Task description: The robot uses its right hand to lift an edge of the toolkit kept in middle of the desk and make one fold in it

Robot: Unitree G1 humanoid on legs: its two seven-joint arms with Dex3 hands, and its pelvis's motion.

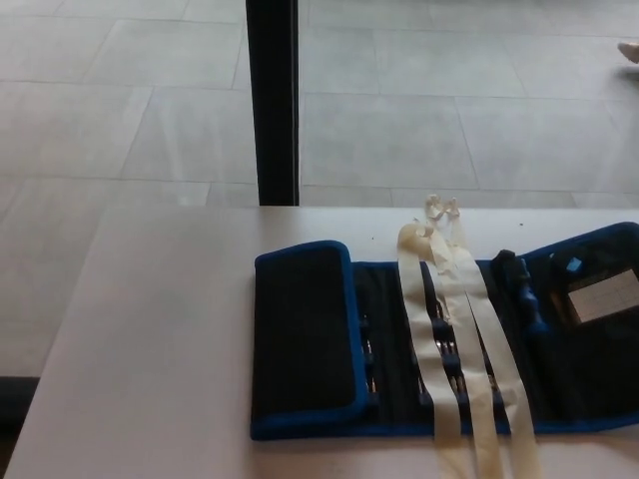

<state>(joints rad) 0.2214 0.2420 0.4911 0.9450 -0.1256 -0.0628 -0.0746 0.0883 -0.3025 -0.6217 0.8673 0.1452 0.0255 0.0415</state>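
Note:
A black toolkit roll with blue trim (439, 339) lies spread across the white desk (150, 349), reaching from the middle to the picture's right edge. Its left end is a plain black flap (305, 334). Small tools (439, 349) sit in pockets along the middle. Three cream strips of tape or ribbon (449, 329) run over it from the back toward the front edge. A pale label (604, 294) shows at its right end. Neither robot hand shows in the head view.
A black vertical post (272, 100) stands behind the desk's far edge. Grey tiled floor (449, 100) lies beyond. A person's foot (629, 50) shows at the top right corner. The desk's left half is bare white surface.

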